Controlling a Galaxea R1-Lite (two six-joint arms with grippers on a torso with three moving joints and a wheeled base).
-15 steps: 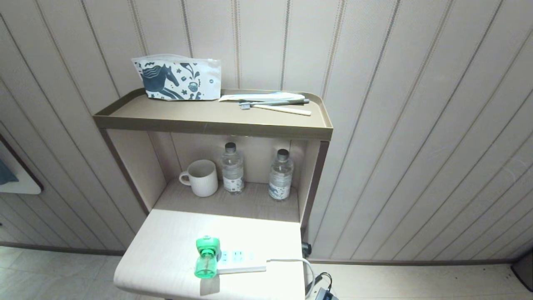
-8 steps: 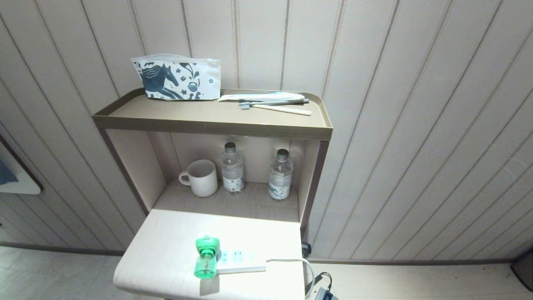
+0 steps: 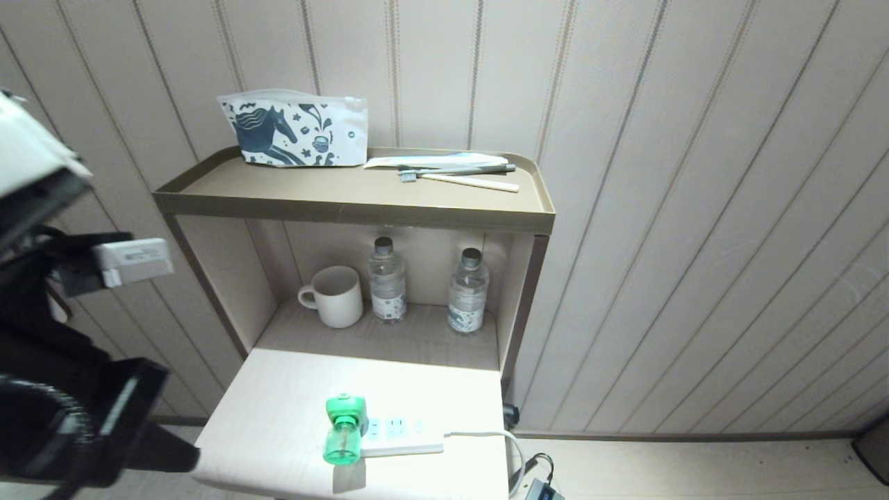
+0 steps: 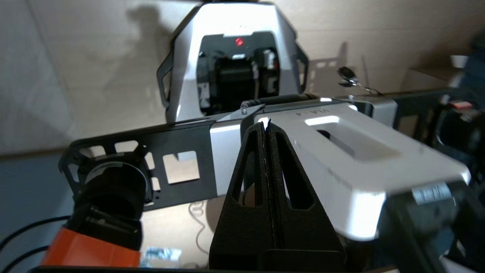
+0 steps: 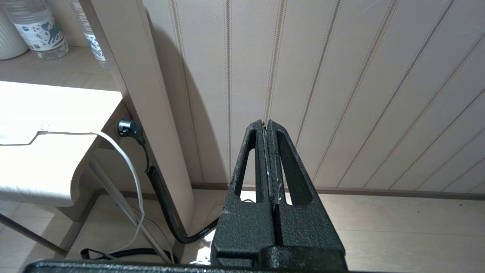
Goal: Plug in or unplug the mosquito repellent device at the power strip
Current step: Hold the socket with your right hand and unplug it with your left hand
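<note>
1. The pale wood-grain surface, a smooth slab with rounded front corners, carries the task's things near its front edge, toward the right corner.
2. The flat white plastic power strip with light blue socket faces lies with its long axis along that front edge; its white cable leaves over the right edge.
3. The small translucent green mosquito repellent device with a squarish green-and-white head sits at the strip's left end, apparently plugged in, its bottle pointing toward the front edge.
4. The left end effector, black and ribbed, has its fingers pressed together on nothing; its arm shows at the head view's left border, so the device lies to its right and lower, and this arm looks the nearer one.
5. The right end effector is likewise closed and empty, parked off the surface's right side, facing the panelled wall.
</note>
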